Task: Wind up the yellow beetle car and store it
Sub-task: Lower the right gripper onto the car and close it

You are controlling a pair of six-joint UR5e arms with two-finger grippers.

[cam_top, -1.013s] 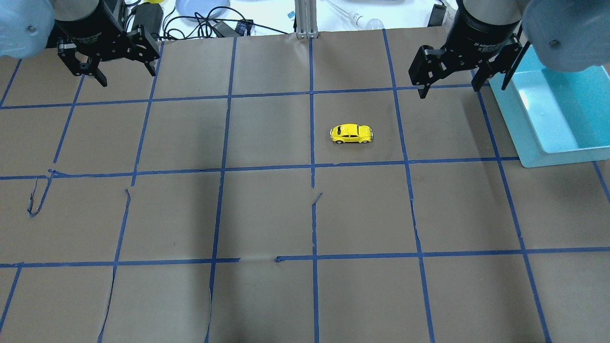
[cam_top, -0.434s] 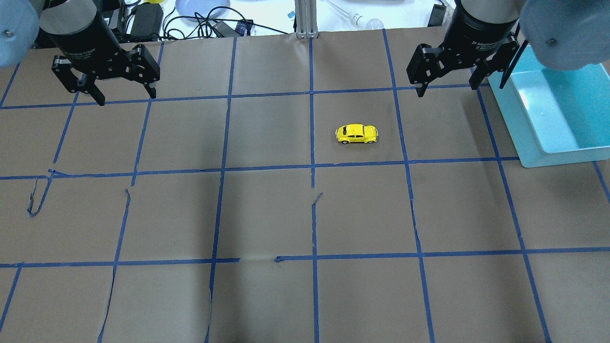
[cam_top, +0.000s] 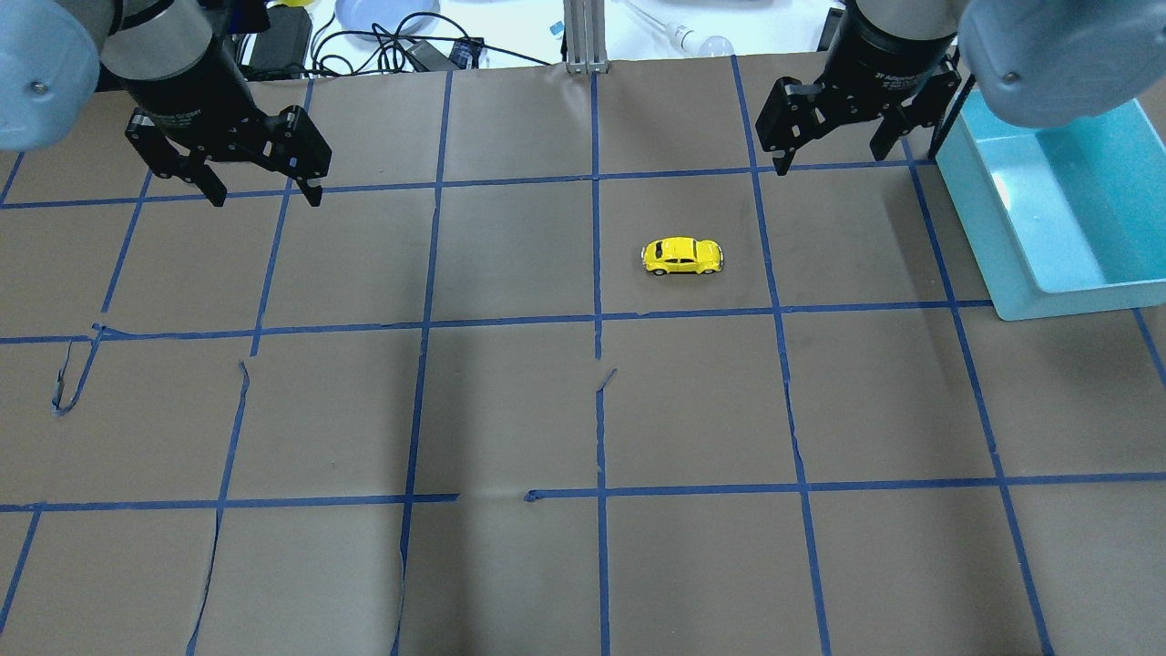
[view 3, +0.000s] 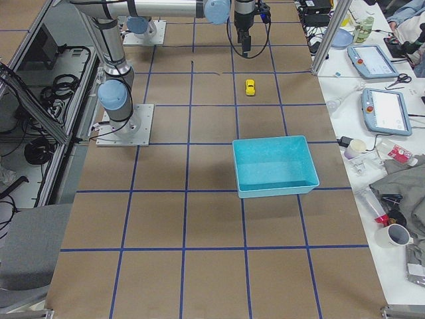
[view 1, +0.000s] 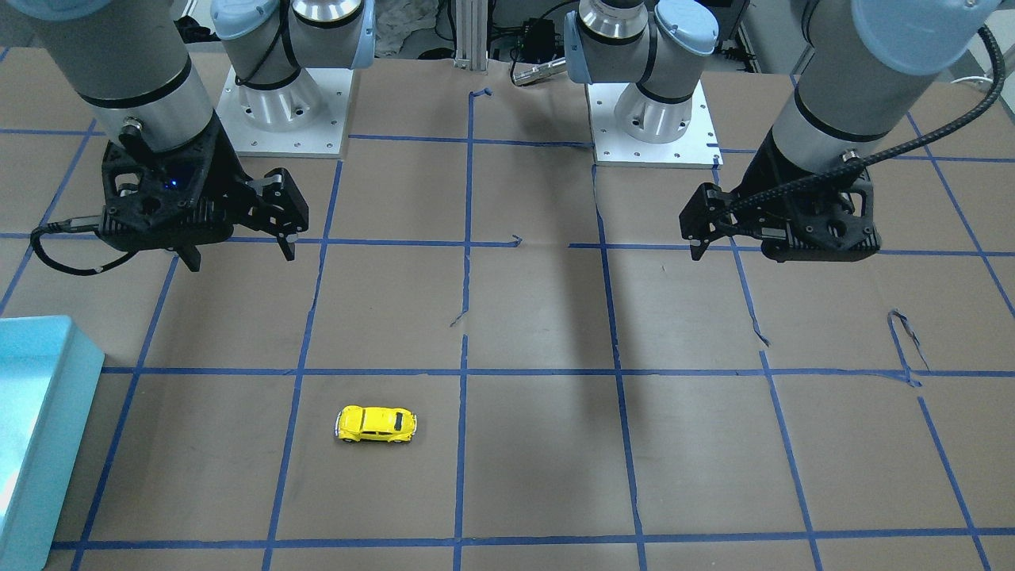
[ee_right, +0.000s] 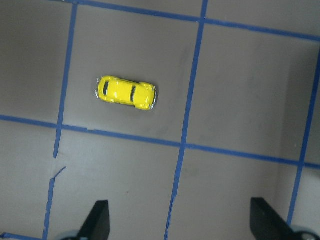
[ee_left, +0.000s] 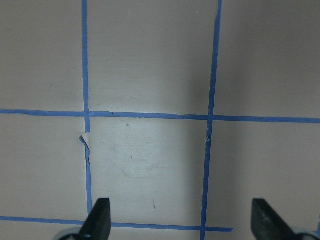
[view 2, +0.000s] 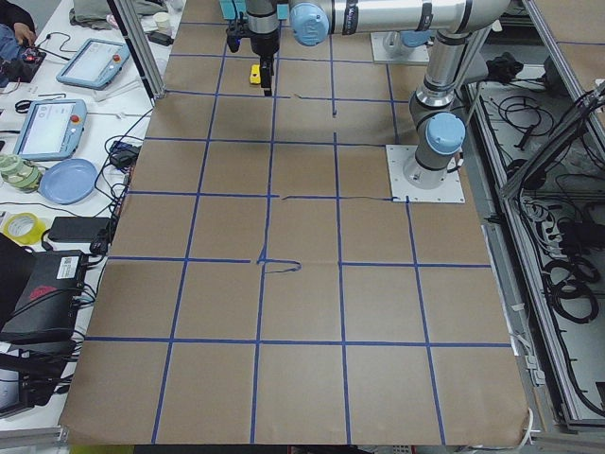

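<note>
The yellow beetle car [cam_top: 682, 256] stands on its wheels on the brown paper table, right of the centre tape line. It also shows in the front view [view 1: 376, 423] and in the right wrist view [ee_right: 126, 92]. My right gripper [cam_top: 831, 162] is open and empty, hovering above the table beyond and to the right of the car, next to the teal bin. My left gripper [cam_top: 267, 196] is open and empty over the far left of the table, well away from the car. The left wrist view shows only taped paper between its fingertips [ee_left: 100, 217].
An empty teal bin [cam_top: 1057, 282] sits at the table's right edge, also in the front view [view 1: 47, 412]. Cables, a blue plate [cam_top: 387, 16] and a bulb lie beyond the far edge. A metal post [cam_top: 583, 36] stands at the back centre. Blue tape grid, torn in places.
The car rolled a little to the right a second ago and then stopped. The left gripper moved right and nearer. The right gripper moved left and slightly farther back. Both stayed open.
</note>
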